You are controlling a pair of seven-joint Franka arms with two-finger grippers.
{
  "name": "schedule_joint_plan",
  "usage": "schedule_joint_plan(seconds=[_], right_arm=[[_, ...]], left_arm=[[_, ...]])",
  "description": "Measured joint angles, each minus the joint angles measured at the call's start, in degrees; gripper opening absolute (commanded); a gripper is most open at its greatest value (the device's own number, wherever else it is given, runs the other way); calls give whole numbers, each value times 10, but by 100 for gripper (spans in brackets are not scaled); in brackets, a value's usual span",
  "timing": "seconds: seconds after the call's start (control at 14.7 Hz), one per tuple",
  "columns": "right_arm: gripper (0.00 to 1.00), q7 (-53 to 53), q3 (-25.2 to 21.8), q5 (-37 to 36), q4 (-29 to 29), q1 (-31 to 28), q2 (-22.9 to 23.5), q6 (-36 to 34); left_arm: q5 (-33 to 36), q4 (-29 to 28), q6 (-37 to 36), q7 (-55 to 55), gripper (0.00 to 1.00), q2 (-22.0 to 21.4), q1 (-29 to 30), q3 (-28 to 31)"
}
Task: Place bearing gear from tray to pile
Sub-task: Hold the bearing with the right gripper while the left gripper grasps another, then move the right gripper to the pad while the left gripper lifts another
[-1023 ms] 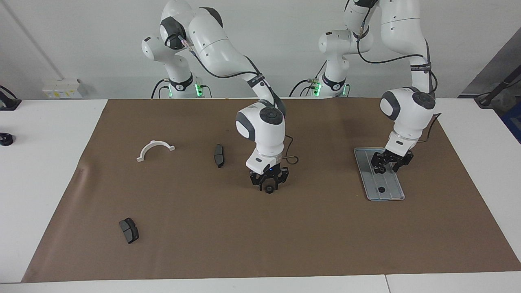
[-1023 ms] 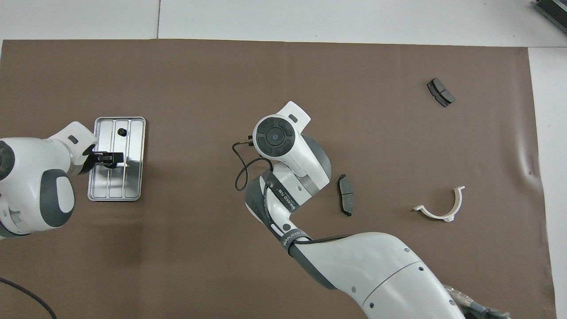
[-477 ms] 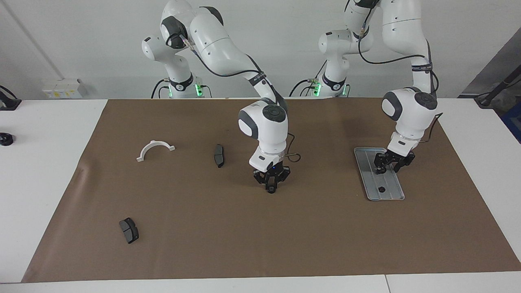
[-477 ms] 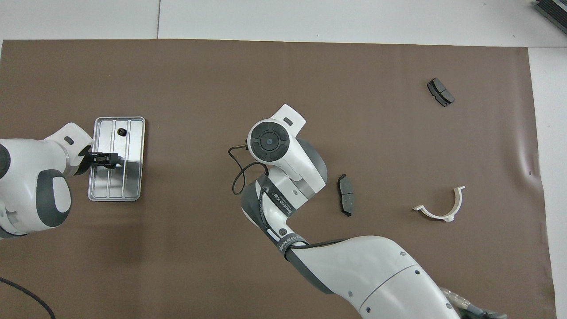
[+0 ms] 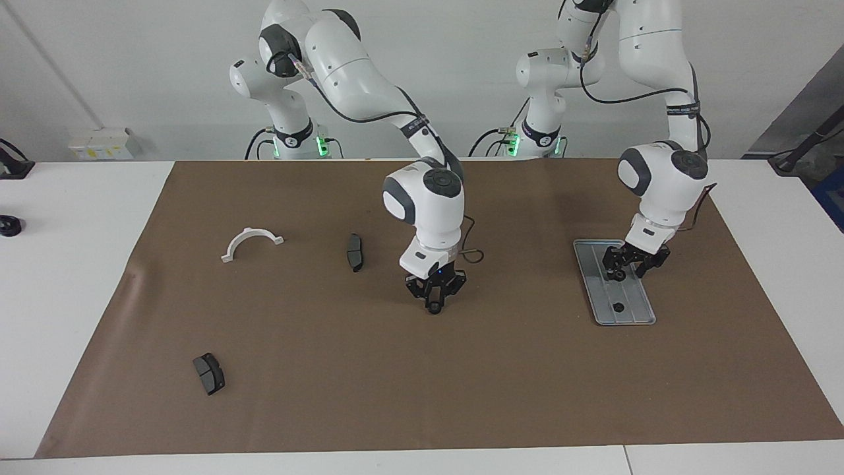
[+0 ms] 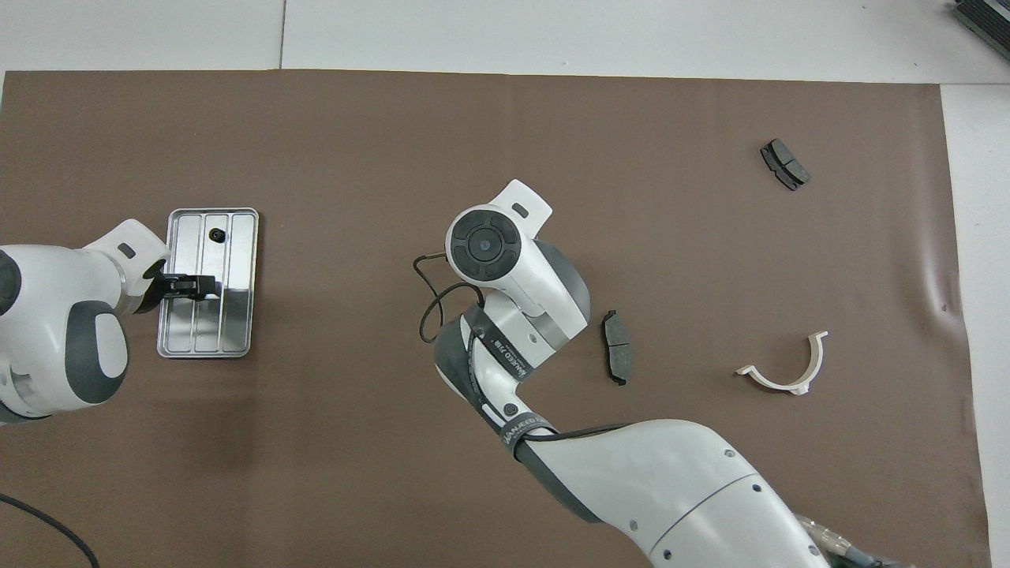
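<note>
The fingers of the right gripper [image 5: 434, 305] had closed on a gear [image 5: 434, 308] at mid-table, a step toward the pile, while the left gripper [image 5: 625, 269] hung part-open, empty, over the tray [image 5: 597, 310], two gears [image 5: 618, 307] inside.

A band on the right arm [image 6: 517, 364] carries unreadable lettering.

Both robot arms [image 5: 343, 59] are smooth and white, with dark grey round caps at the joints. Thin black cables run along them. Green lights glow at their bases. Each small gripper [image 5: 434, 298] is black with spiky-looking links.
</note>
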Motion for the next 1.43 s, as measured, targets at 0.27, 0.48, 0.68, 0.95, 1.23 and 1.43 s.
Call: schedule_joint_plan(seconds=[0.27,0.48,0.68,0.95,1.23,1.43], right_arm=[[0,-65,-5,-2,-15,-101,-88,-65],[0,-173,-5,-1,-73,-183,-152,-78],[0,-269,-4,16,-133,-249,-178,-77],[0,-364,-4,63,-220,-313,-193,-29],[9,-400,-3,65,-297,-338,-197,61],[100,-399,-2,65,-316,-339,-197,77]], left_arm=[[0,-2,-10,0,34,0,0,-3],[0,-1,-11,0,22,-4,-1,-6],[0,4,-15,0,19,-4,-1,-8],[0,77,-81,0,15,-7,-31,-13],[-1,134,-98,-1,0,-6,-100,-16],[-7,150,-93,-2,0,-1,-153,-18]])
